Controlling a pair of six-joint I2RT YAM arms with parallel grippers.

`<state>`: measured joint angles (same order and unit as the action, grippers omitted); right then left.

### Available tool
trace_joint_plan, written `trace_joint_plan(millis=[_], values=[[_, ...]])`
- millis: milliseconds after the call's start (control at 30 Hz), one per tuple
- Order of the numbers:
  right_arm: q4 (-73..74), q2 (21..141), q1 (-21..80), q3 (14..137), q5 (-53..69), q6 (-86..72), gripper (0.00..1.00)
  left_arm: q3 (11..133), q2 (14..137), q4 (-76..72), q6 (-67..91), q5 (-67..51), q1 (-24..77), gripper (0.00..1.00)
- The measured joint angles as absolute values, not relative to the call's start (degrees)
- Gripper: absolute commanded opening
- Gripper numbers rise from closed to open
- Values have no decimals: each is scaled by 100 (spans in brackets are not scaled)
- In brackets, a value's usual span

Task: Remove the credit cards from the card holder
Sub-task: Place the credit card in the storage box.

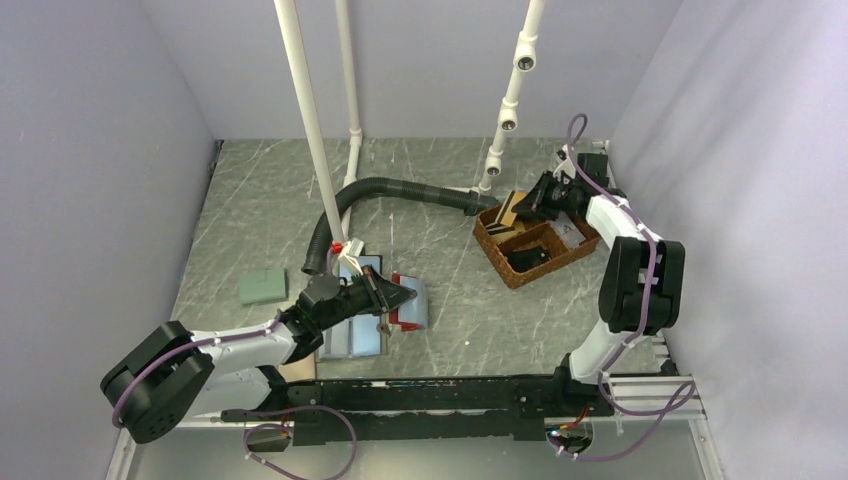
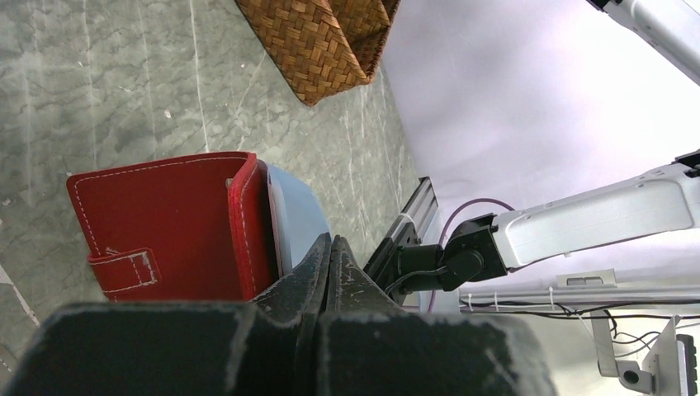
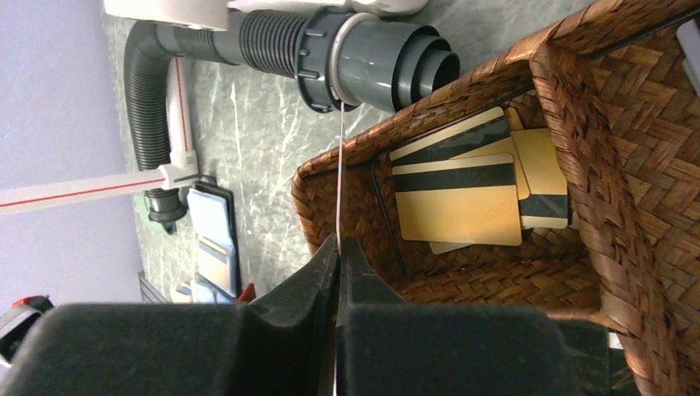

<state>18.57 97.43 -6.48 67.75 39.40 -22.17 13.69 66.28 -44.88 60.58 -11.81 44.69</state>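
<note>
My left jaws sit closed at the edge of the red card holder (image 2: 165, 219), which they hold above the desk (image 1: 460, 300), long axis running away from my bases. A blue wallet (image 1: 355, 335) lies just beside it, with bare desk toward the basket (image 3: 578, 115). My right jaws pinch a credit card (image 3: 339, 165) edge-on over the basket's corner, with more credit cards (image 3: 458, 210) lying flat inside.

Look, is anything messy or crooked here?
Yes. The gold cards in the wicker basket lie in a crooked pile, fanned at different angles instead of stacked neatly. The right claw pinches one more thin card, seen edge-on, by the basket's rim.
</note>
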Motion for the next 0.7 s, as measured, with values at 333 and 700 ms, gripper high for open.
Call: trace_joint_plan(millis=[333,700], values=[[2309,10119,-550,6976,2886,-2016,38,1411,6639,-4466,6047,-1251,4438,0],[2593,8952,-624,6768,2998,-770,41,2178,6814,-3717,5774,-1623,4434,0]])
